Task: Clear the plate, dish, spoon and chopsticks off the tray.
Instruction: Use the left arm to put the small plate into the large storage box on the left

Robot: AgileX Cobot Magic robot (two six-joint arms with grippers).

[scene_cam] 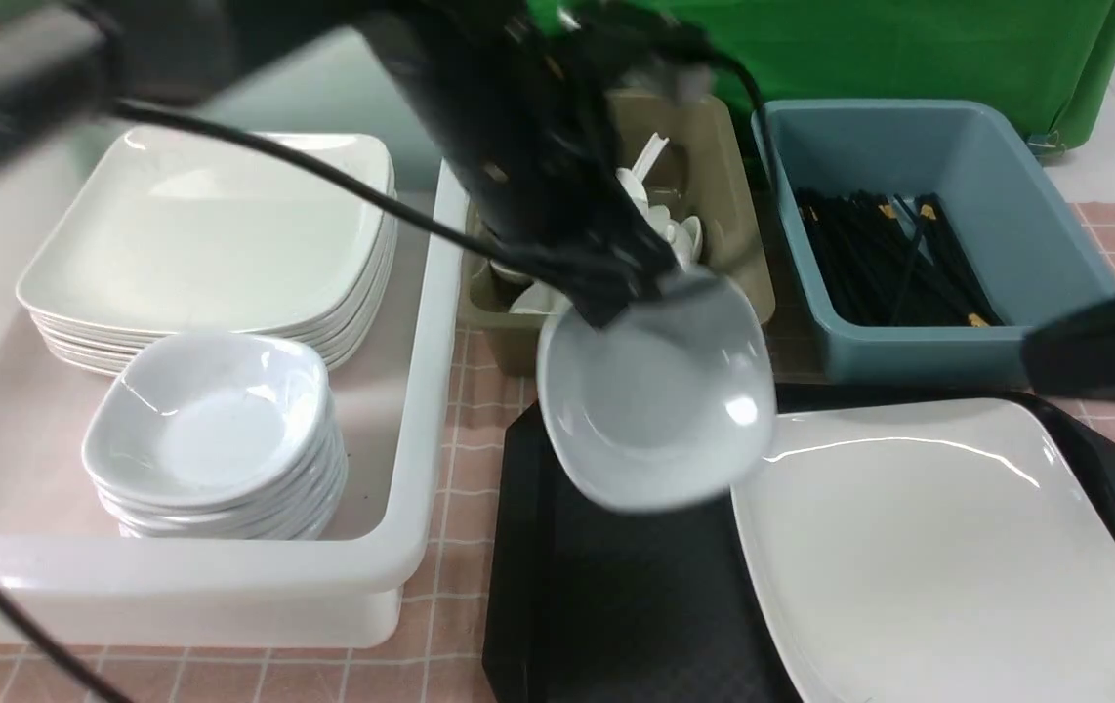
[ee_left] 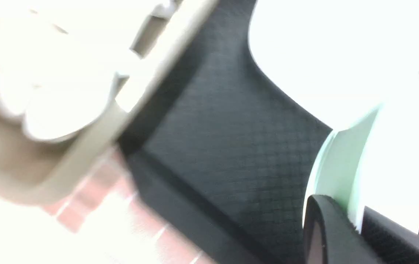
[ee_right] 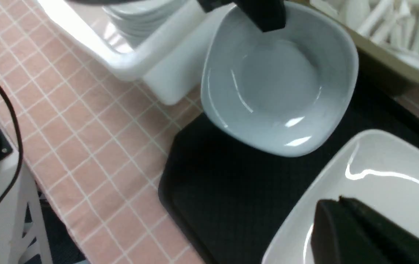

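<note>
the left jaws pinch the dish (scene_cam: 655,410) by its far rim, tilted above the far left corner of the tray (scene_cam: 606,605), beside the plate (scene_cam: 948,547). swing it level onto the dish stack (scene_cam: 216,430); the right jaws are closed.

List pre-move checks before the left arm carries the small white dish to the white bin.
1. Left claw shut on small glossy white rounded-square dish rim: ok.
2. Dish lifted off black textured plastic tray: ok.
3. Stack of matching dishes in white plastic bin free on top: ok.
4. Right claw shut, away from the dish: ok.
5. Large flat white plate off tray: not ok, it sits there.
</note>
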